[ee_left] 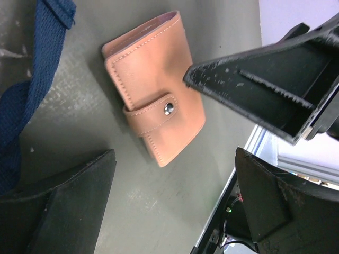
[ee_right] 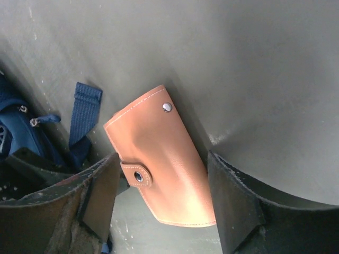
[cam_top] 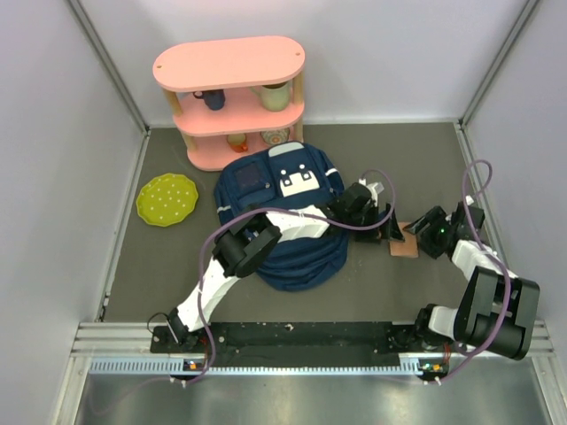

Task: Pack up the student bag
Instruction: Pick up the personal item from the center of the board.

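While half-open, claw [ee_right: 163, 157] seemingly touches wallet [ee_right: 167, 180].

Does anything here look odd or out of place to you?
Nothing looks spilled or damaged. The tan wallet lies askew on the table, outside the student bag, with a blue strap trailing toward it.

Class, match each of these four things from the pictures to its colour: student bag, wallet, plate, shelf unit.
Things:
1. student bag
2. wallet
3. plate
4. shelf unit

Colours:
A. pink
B. tan
C. navy blue
D. yellow-green

Pairs: 1-C, 2-B, 3-D, 4-A
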Robot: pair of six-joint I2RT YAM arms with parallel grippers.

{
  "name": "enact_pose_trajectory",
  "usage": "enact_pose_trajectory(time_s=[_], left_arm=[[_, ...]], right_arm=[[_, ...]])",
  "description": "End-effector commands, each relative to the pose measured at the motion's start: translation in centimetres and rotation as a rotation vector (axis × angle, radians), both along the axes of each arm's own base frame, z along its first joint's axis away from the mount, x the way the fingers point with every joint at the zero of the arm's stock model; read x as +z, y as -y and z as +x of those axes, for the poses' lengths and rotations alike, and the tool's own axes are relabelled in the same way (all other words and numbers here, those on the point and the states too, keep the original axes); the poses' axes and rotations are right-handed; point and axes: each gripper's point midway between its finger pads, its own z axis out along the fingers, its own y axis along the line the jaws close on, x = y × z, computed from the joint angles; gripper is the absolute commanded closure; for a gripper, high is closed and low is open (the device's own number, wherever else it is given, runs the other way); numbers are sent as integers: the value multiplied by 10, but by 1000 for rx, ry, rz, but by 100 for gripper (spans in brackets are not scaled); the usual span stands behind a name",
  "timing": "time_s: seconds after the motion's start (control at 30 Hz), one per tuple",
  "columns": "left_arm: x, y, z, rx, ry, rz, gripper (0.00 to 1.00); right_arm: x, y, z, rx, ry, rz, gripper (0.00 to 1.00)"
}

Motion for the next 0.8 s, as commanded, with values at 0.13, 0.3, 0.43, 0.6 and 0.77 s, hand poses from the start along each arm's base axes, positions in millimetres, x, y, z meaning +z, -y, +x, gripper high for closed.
enact_pose_trajectory(time_s=[0.13,0.3,0.43,0.6,0.77], left_arm=[[-21,10,-2,-8,-44,2,3],[-22,9,-3,-13,-45,6,7],[-21,10,-4,-21,-47,2,9],[-19,11,-5,-32,-50,-5,12],[-19,9,-4,-28,-49,7,13]], right_arm=[[-10,-22,-18,66,-11,91,45],[-7,-28,-19,79,17,123,55],[-2,-36,-17,109,52,157,55],[4,-45,-16,146,97,198,55],[7,-43,-15,147,122,172,66]])
